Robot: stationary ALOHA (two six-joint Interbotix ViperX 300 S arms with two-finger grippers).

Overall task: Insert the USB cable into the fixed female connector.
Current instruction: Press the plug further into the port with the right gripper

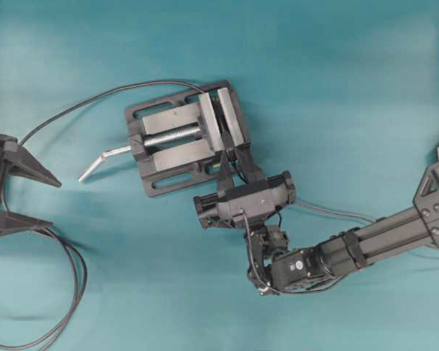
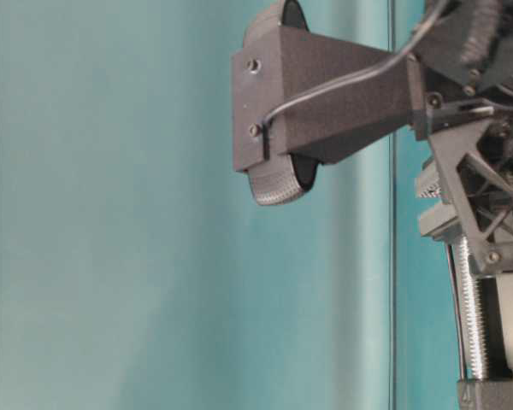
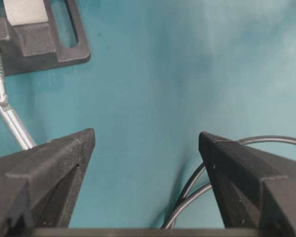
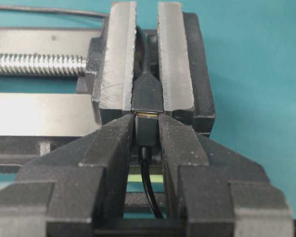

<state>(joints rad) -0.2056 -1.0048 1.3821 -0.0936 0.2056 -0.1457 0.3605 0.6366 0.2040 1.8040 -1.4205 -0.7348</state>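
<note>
At the vise mouth: our right gripper (image 4: pixel 148 133) is closed on the black plug of the USB cable (image 4: pixel 147 129), its two fingers (image 4: pixel 113 143) narrowed onto the plug's sides.
Plug and socket: a sliver of silvery tip shows between the plug and the fixed female connector (image 4: pixel 147 94), so we judge the insertion started or nearly seated — not plainly finished.
Connector: it sits clamped between the grey jaws of the bench vise (image 4: pixel 116 59), its own thicker cable running away to the far side.
Vise in the overhead view: it lies at mid-table (image 1: pixel 183 135), screw handle pointing left; our right gripper (image 1: pixel 230 164) reaches it from the near right.
Left side: our left gripper (image 1: pixel 47 201) stands wide open and empty at the left edge, well apart from the vise, with cable loops beside it.
How the plug will handle: we judge it light, small and rigid, its moulded shell smooth enough to slip or twist under a slack pinch.
How the cable will handle: thin and limp — it trails down between the fingers and cannot push anything itself.
Where to hold: on the plug's flat sides, close behind the metal tip, leaving the tip clear.
Fragility: we expect the tip to bind or bend if pushed askew, so it must stay in line with the socket.
</note>
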